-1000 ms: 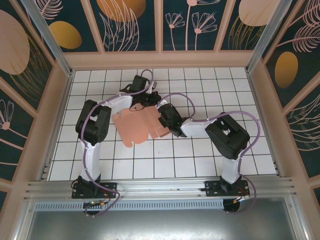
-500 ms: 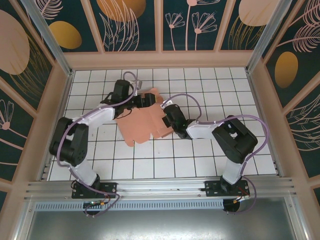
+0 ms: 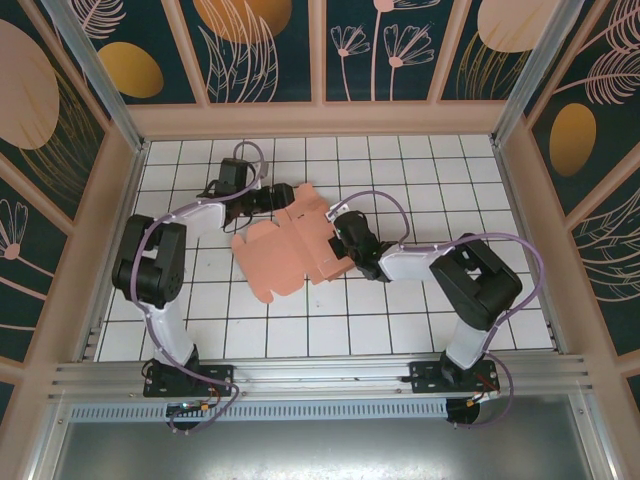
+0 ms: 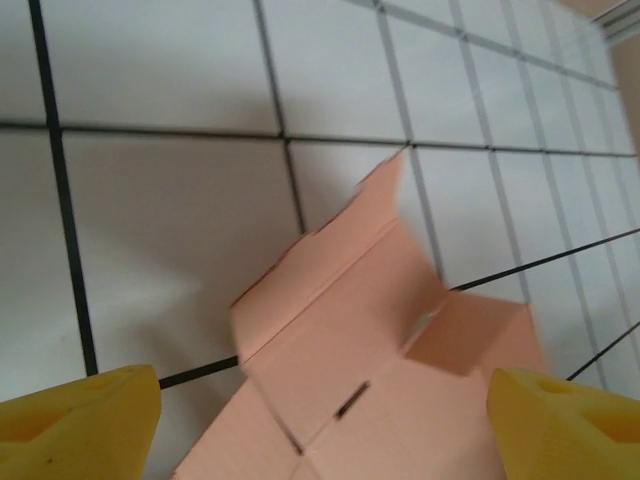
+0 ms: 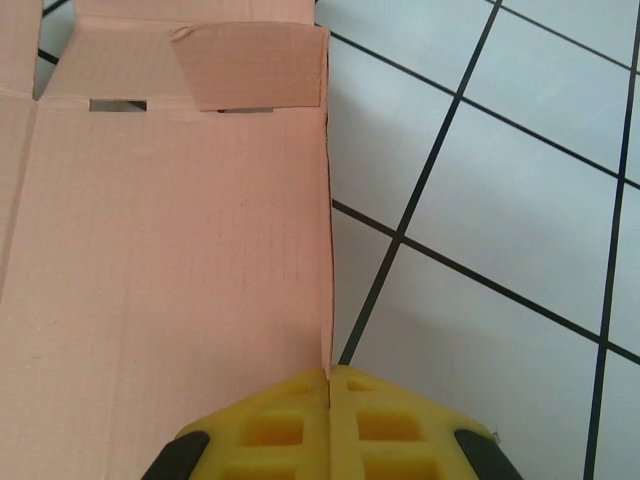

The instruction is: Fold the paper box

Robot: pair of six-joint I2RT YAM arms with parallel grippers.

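Note:
The salmon-pink paper box [image 3: 285, 250] lies mostly flat on the white tiled floor, one far flap raised near my left gripper. My left gripper [image 3: 279, 198] is at the sheet's far edge and stands wide open. In the left wrist view its yellow fingertips [image 4: 82, 418] flank the paper box [image 4: 365, 335], apart from it, with slots and creases showing. My right gripper [image 3: 339, 243] is shut on the sheet's right edge. In the right wrist view the yellow pads [image 5: 300, 425] of the right gripper [image 5: 329, 385] pinch the thin edge of the paper box [image 5: 170, 240].
The white grid floor [image 3: 420, 320] is walled in by wooden frames with patterned panels [image 3: 320, 118]. An aluminium rail [image 3: 320, 375] runs along the near edge by the arm bases. Open floor lies near and to the right of the sheet.
The left arm swung its elbow out to the left and its gripper drew back toward the sheet's far left edge. The sheet's far flap rose. The right gripper kept its grip on the right edge.

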